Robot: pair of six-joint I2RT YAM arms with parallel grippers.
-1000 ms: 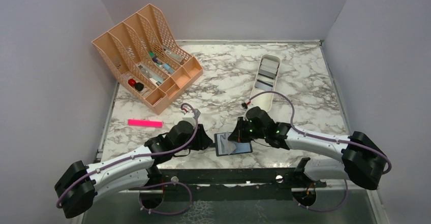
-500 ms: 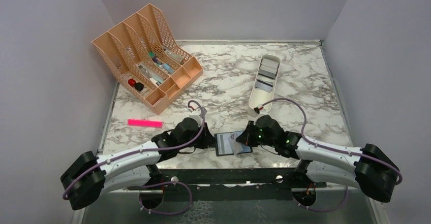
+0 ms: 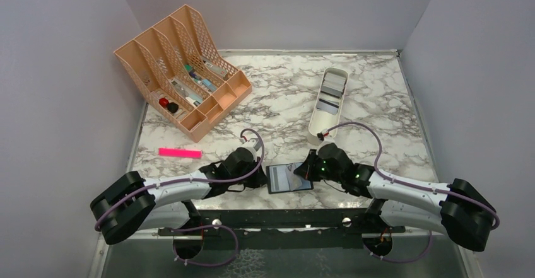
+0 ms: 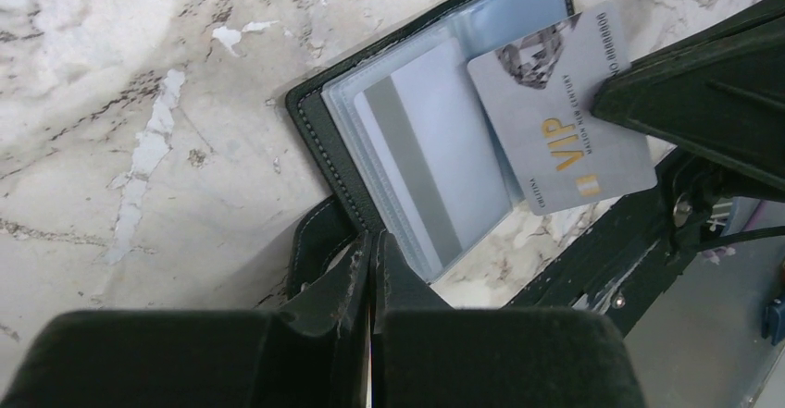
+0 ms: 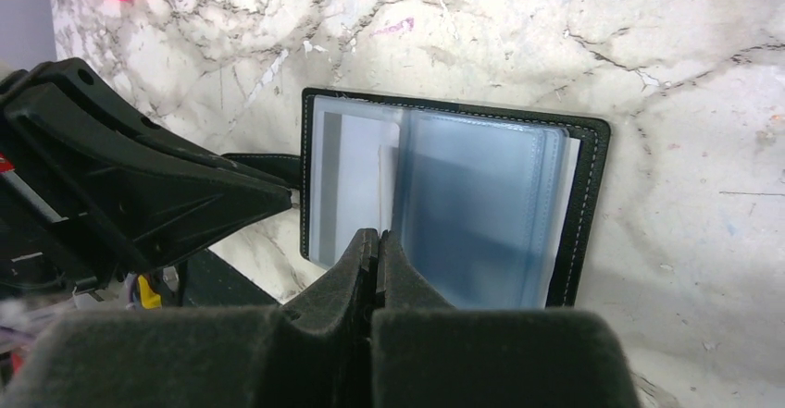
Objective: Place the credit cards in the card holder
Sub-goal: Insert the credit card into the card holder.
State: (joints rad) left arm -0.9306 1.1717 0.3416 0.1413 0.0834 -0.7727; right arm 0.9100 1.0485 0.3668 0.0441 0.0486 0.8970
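Far left corner of the counter (image 3: 271, 101): peach organizer (image 3: 183, 70). By the left edge: pink stick (image 3: 180, 153). Near edge, middle: left gripper (image 4: 371, 246), pressed together, tips at the left rim of the open card holder (image 3: 287, 178); pinching its strap or not, cannot tell. Just right of it: right gripper (image 5: 379, 238), clamped on a silver card (image 4: 563, 112) overlapping the holder's clear sleeves. Toward the far right corner: white tray (image 3: 317, 115) with more credit cards (image 3: 331, 92).

Silver VIP card (image 4: 565, 117) over open holder (image 4: 435, 140)
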